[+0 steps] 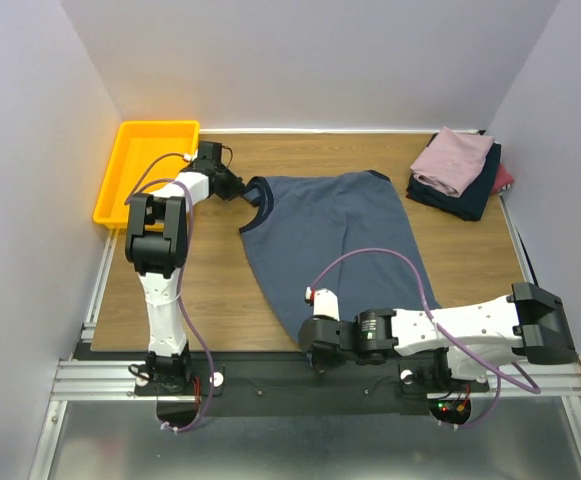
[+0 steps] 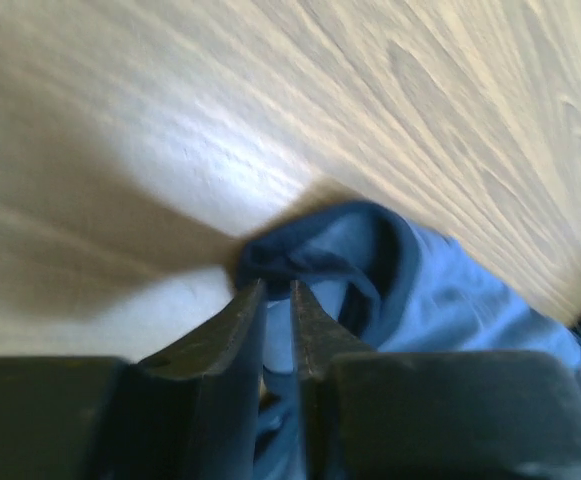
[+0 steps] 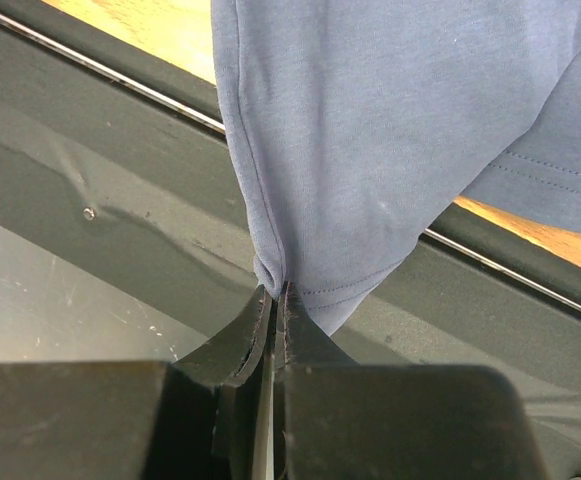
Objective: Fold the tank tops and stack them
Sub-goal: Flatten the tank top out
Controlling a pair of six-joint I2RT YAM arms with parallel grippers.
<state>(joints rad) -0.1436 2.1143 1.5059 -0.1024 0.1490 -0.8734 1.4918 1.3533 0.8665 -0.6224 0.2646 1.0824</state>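
The slate-blue tank top [image 1: 330,235] lies spread across the middle of the desk [image 1: 220,290], its hem hanging over the near edge. The left end effector [image 2: 275,285] is closing on its dark-trimmed shoulder strap, and the right end effector [image 3: 275,290] is pinched tight on a hem corner. In the far right corner a folded mauve-pink top [image 1: 453,160] sits on a navy top [image 1: 460,198], with a maroon top [image 1: 504,178] beside them. The yellow tray [image 1: 150,160] stands at the far left corner, its floor in plain view.

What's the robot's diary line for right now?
left jaws: closing on slate-blue tank top collar | right jaws: shut on its hem | folded pile: far right
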